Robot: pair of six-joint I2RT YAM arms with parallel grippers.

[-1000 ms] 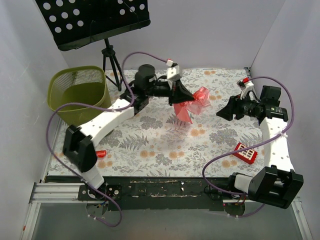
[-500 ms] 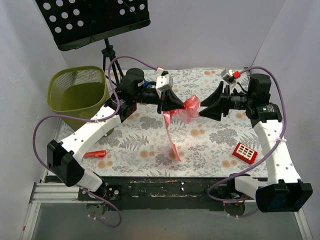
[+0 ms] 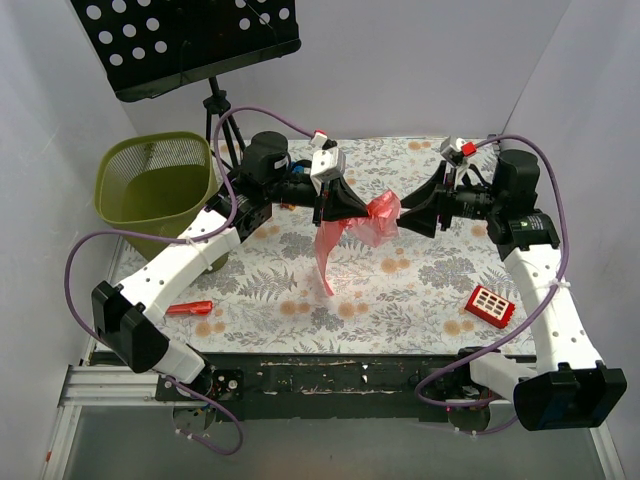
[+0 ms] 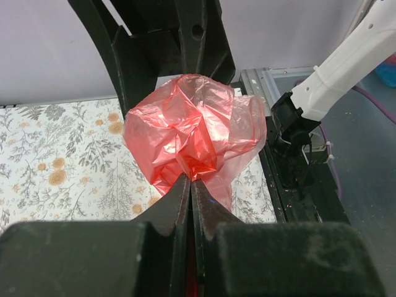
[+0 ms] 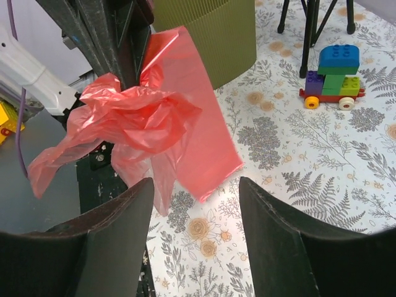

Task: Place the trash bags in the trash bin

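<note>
My left gripper (image 3: 362,208) is shut on a crumpled red-pink trash bag (image 3: 379,217), held in the air above the middle of the table. A flat strip of the bag (image 3: 325,252) hangs down below it. The bag bulges past my left fingertips in the left wrist view (image 4: 192,133). My right gripper (image 3: 402,216) is open and faces the bag from the right; the bag (image 5: 142,124) hangs just beyond its spread fingers (image 5: 281,229). The olive-green trash bin (image 3: 160,190) stands at the far left and shows in the right wrist view (image 5: 207,37).
A black music stand (image 3: 190,45) on a tripod stands behind the bin. A small red block with white squares (image 3: 490,305) lies at the right front. A red pen-like stick (image 3: 187,307) lies at the left front. A toy brick car (image 5: 331,77) sits near the tripod.
My left arm swung left and lifted the bag while my right arm reached in to face it. The bag's strip unfurled downward, then rose a little.
</note>
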